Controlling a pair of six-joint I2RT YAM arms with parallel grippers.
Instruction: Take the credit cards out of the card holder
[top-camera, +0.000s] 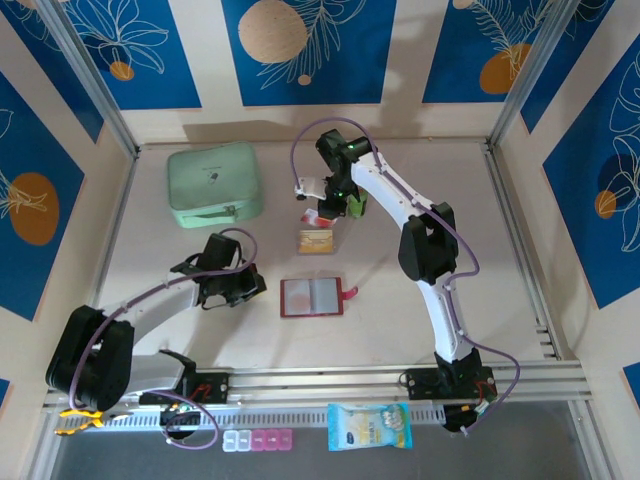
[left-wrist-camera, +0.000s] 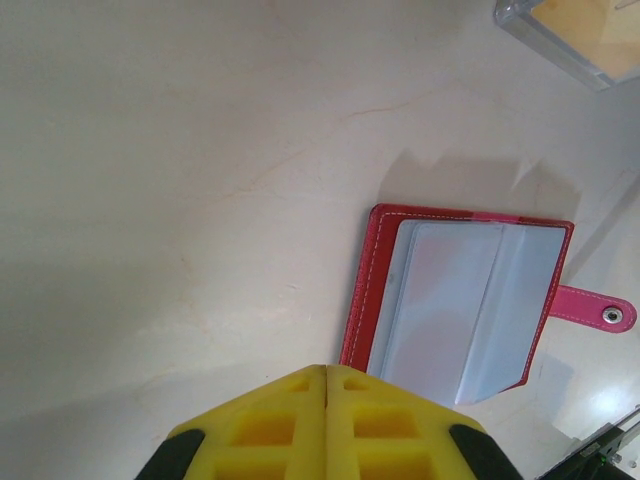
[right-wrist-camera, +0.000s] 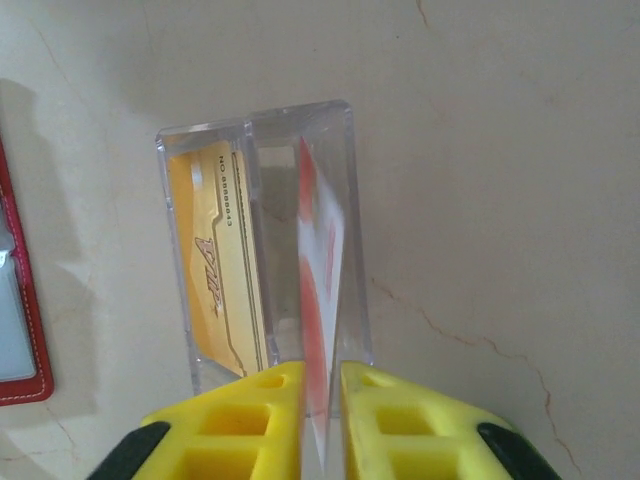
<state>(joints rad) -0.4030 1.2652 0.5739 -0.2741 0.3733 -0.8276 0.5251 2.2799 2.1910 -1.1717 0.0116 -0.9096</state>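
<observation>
Red-and-white credit card (right-wrist-camera: 325, 250) stands edge-on in the clear tray (right-wrist-camera: 250, 115) beside a yellow card (right-wrist-camera: 215, 280), long axis running straight out from the right pincer (right-wrist-camera: 322, 375), jaws narrowly parted around it, grip uncertain. Card holder (top-camera: 311, 297) lies open on the counter (top-camera: 330, 345) nearby; left pincer (left-wrist-camera: 326, 375) shut, empty.

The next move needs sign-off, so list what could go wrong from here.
1. The red-and-white card appears to stand on edge in the clear tray, in the narrow gap of the right pincer. If the pincer lifts away, the card might catch and come back out.
2. The shut left pincer hangs close to a corner of the open card holder and could nudge it.
</observation>
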